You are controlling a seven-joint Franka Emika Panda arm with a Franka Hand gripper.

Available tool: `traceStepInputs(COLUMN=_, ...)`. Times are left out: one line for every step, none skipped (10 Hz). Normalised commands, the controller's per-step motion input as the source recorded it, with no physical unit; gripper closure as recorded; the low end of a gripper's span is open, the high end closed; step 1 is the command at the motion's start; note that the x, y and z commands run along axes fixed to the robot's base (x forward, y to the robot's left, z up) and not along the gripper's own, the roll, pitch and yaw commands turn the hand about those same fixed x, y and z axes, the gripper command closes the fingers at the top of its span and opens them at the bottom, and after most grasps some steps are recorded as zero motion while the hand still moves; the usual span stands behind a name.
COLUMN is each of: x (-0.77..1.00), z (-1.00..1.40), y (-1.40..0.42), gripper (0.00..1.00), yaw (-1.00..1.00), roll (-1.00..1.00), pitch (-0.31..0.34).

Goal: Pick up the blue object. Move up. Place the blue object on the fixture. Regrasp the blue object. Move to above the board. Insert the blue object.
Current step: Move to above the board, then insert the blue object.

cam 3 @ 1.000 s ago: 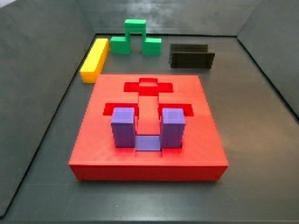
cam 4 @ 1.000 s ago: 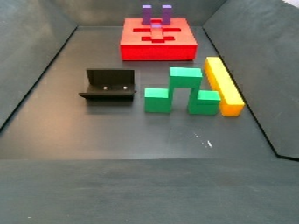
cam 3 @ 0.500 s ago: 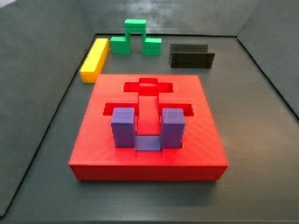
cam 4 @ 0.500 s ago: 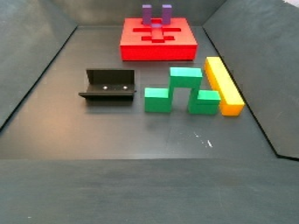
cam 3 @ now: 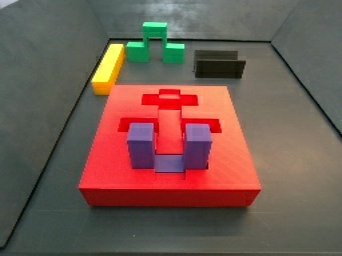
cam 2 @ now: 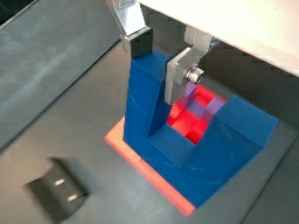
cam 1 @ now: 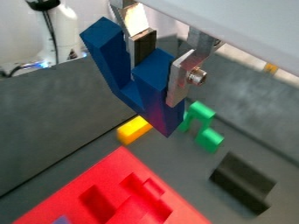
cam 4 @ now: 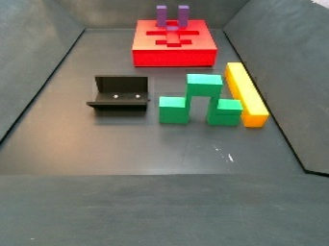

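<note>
- Jaws of the gripper [cam 1: 160, 54] are clamped on the blue object [cam 1: 138, 83], one silver finger [cam 1: 184, 77] flat against one prong and the other finger [cam 1: 142, 44] against its far face; the same grip shows in both wrist views, with the gripper [cam 2: 160, 54] high above the floor and out of sight in both side views
- the blue object [cam 2: 176, 131] hangs from the jaws with its base bar lowest and its two prongs pointing up towards the wrist; it touches nothing else
- below it lies the board [cam 1: 93, 188], red, with shaped recesses in its top; in a wrist view a patch of the board [cam 2: 187, 118] shows through the gap between the prongs
- in both side views the board [cam 3: 167, 150] lies flat on the dark floor [cam 3: 287, 190]; a purple U-shaped block [cam 3: 167, 148] stands in a recess at one end of it, prongs up; the same block [cam 4: 171, 14] shows at the far end of the board [cam 4: 175, 44]
- the fixture [cam 4: 118, 96] stands on the floor apart from the board, nothing in it; it also shows in other views [cam 3: 219, 65] [cam 1: 246, 182] [cam 2: 59, 187]
- a green block [cam 4: 199, 100] sits just beside a yellow bar [cam 4: 244, 93]; the green block lies well apart from the board, the bar's end close to the board's corner, seen also in a side view [cam 3: 155, 42] [cam 3: 108, 67] and in a wrist view [cam 1: 204, 123] [cam 1: 135, 130]
</note>
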Motion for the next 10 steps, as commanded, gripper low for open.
traceStepInputs(x=-0.06, z=0.00, y=0.02, gripper=1.00, yaw=0.02, roll=-0.85, pitch=-0.020)
traceStepInputs(x=-0.06, z=0.01, y=0.02, gripper=1.00, yaw=0.01, roll=-0.63, pitch=-0.030)
traceStepInputs(x=-0.05, z=0.00, y=0.02, gripper=1.00, yaw=0.01, roll=-0.43, pitch=-0.043)
traceStepInputs(x=-0.04, z=0.00, y=0.01, gripper=1.00, yaw=0.00, roll=-0.29, pitch=-0.042)
traceStepInputs(x=0.00, z=-0.04, y=0.00, gripper=1.00, yaw=0.00, roll=0.00, pitch=0.000)
traceStepInputs(x=0.00, z=-0.03, y=0.00, gripper=1.00, yaw=0.00, roll=-0.01, pitch=0.000)
traceStepInputs(x=0.13, z=-0.28, y=0.07, gripper=1.00, yaw=0.02, roll=-0.15, pitch=-0.119)
traceStepInputs(x=0.40, z=-0.41, y=0.27, gripper=1.00, yaw=0.04, roll=-0.33, pitch=-0.117)
traceStepInputs(x=0.48, z=-0.24, y=0.33, gripper=1.00, yaw=0.00, roll=-0.44, pitch=-0.131)
traceStepInputs(x=0.49, z=-0.11, y=0.35, gripper=1.00, yaw=0.00, roll=-0.50, pitch=-0.139)
